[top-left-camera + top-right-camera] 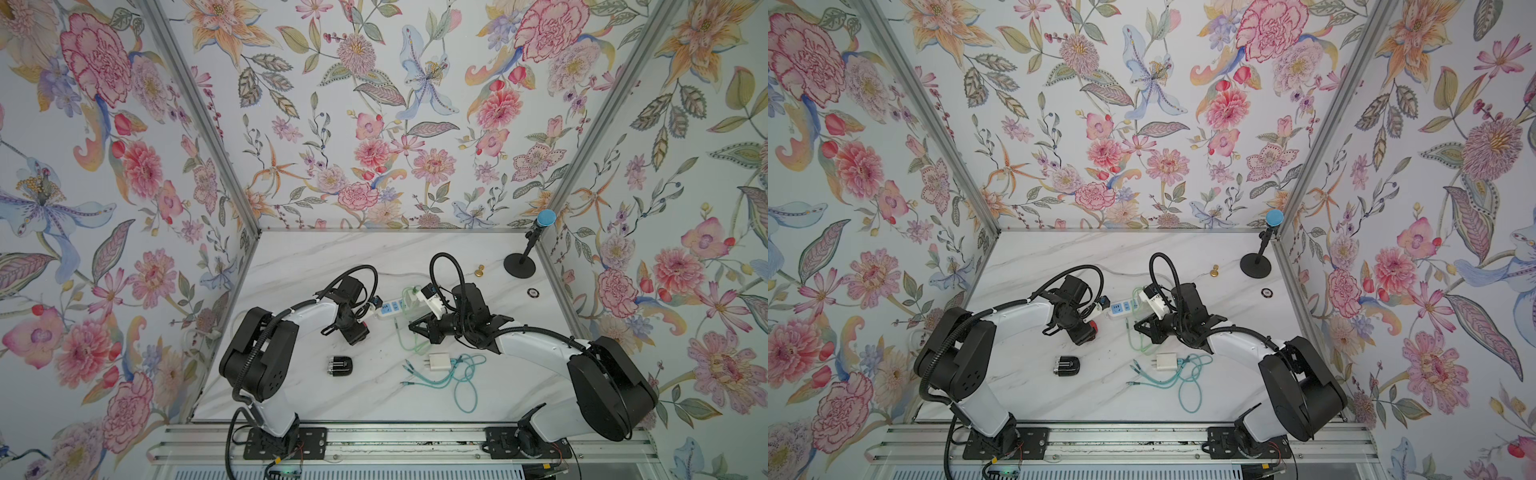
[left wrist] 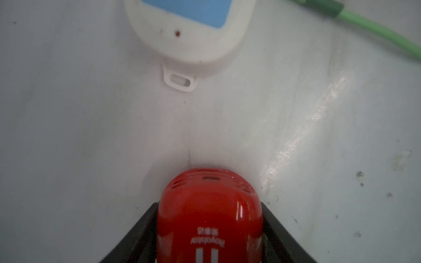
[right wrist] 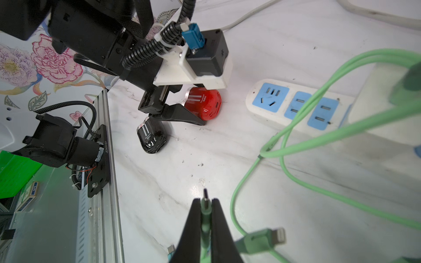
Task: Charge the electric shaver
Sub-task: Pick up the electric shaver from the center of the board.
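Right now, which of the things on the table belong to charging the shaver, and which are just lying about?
In the job: red shaver, in the left jaws; green cable plug, in the right jaws; power strip; white adapter plugged into it.
Lying about: black shaver; spare white adapter with teal cable; brass knob; microphone stand; small round disc.

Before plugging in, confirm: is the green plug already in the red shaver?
No, the right gripper pinches the green plug apart from the red shaver.
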You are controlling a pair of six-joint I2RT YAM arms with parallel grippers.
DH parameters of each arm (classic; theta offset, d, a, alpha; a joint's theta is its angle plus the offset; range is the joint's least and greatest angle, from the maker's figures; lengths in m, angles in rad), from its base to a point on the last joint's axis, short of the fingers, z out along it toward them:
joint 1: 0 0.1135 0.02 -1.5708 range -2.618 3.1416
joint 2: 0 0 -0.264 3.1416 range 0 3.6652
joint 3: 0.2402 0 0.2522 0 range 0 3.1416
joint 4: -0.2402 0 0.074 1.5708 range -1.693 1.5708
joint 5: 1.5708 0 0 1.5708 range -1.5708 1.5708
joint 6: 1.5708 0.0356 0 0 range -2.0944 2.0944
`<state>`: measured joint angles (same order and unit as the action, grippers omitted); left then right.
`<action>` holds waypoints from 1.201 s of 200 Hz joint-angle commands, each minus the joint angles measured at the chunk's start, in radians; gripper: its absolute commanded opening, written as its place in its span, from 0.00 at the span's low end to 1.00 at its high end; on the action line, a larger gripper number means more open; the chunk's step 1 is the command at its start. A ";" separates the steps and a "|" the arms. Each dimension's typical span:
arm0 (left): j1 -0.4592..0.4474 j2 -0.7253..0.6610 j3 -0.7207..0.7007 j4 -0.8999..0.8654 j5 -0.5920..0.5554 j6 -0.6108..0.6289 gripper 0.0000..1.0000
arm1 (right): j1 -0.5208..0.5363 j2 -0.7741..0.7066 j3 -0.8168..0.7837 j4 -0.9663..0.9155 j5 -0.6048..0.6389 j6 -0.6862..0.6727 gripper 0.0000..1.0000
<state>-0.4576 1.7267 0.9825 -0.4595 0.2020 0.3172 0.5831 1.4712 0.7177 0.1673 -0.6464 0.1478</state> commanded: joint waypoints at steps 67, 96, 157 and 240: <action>0.014 0.028 -0.023 -0.070 -0.032 -0.009 0.64 | 0.006 0.003 0.011 -0.040 0.000 -0.011 0.00; 0.013 0.016 -0.058 -0.046 -0.013 -0.018 0.55 | 0.006 0.017 0.020 -0.040 -0.001 -0.013 0.00; 0.010 -0.155 -0.108 0.087 0.033 -0.014 0.22 | -0.008 0.030 0.077 -0.208 0.088 -0.063 0.00; -0.149 -0.455 -0.118 0.073 -0.129 0.113 0.00 | -0.009 0.066 0.388 -0.725 0.091 -0.290 0.00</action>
<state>-0.5308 1.3529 0.8986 -0.3912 0.1562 0.3508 0.5686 1.5227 1.0267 -0.3077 -0.5407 -0.0174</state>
